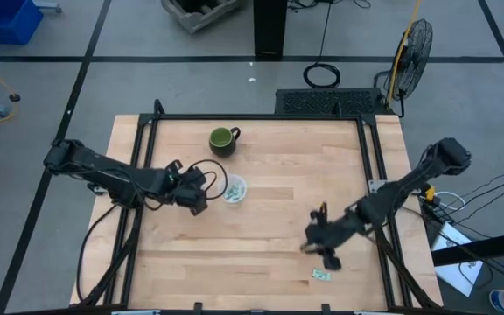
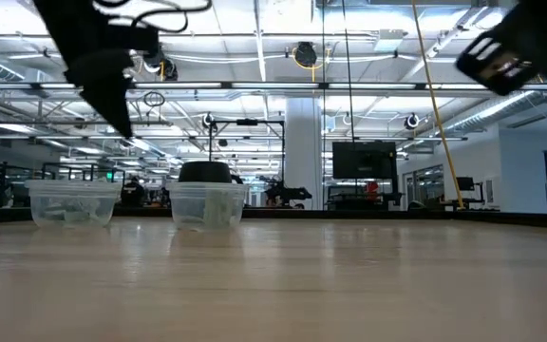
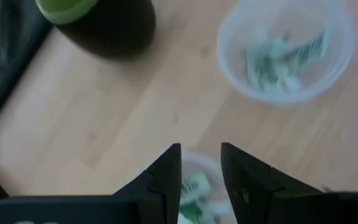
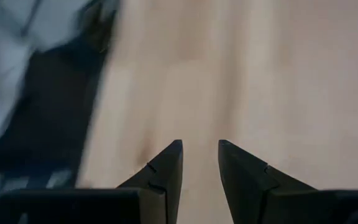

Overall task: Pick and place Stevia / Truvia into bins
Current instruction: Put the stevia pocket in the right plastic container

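The wooden tabletop (image 1: 269, 210) carries a dark green mug (image 1: 222, 139) near its far edge. At left, the left tool (image 3: 201, 163) hangs slightly parted and empty over one clear cup (image 3: 194, 186); its wrist view alone shows sachets inside both cups, the second (image 3: 284, 50) beyond. At right, the right tool (image 4: 200, 158) is likewise parted, empty, above bare wood, one sachet (image 1: 322, 275) lying just beside it.

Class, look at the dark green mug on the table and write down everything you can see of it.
The mug stands upright near the far edge of the wooden table, left of centre. It is dark green outside and brighter yellow-green inside, glossy like glazed ceramic. Its handle points right and away. It looks empty. Nothing touches it but the table. The left hand and a clear cup holding sachets are nearer the front.
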Controlling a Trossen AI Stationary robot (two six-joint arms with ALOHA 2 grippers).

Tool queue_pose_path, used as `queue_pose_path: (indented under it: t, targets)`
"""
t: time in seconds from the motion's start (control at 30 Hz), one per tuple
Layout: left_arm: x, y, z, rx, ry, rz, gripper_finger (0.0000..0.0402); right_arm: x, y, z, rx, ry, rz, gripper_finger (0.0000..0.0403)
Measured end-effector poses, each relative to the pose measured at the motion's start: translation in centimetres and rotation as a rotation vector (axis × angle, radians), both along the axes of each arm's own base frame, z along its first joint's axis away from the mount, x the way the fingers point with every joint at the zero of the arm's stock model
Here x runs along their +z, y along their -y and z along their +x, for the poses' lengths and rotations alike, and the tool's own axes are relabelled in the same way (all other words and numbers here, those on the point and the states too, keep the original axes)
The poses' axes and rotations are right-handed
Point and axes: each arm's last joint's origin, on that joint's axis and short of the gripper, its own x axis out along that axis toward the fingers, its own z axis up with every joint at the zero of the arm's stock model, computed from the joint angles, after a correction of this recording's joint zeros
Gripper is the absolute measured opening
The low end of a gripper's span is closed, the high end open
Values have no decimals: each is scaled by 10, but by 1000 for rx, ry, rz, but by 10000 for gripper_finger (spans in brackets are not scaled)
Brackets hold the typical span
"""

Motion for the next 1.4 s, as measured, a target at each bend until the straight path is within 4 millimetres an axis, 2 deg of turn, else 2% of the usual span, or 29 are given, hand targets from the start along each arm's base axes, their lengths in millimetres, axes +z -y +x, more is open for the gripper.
queue_pose_path:
  t: [0.1, 0.2, 0.33, 0.5, 0.63, 0.9, 1.4]
  targets:
    - [14, 0, 6, -14, 44, 33, 118, -5, -15, -8, 168, -25, -12, 98]
    - [21, 1, 9, -22, 73, 30, 118, -14, -23, -13, 235, -52, -65, 98]
    - [23, 2, 13, -22, 112, 22, 117, -30, -28, -12, 212, -99, -129, 98]
    - [23, 2, 13, -23, 115, 22, 117, -58, -33, -7, 164, -198, -148, 98]
    - [23, 2, 13, -44, 103, 35, 117, -73, -38, -3, 140, -236, -118, 98]
    - [23, 2, 13, -65, 93, 45, 117, -77, -48, 1, 94, -236, -22, 98]
    - [23, 2, 13, -62, 95, 44, 117, -97, -53, 0, 175, -257, -123, 94]
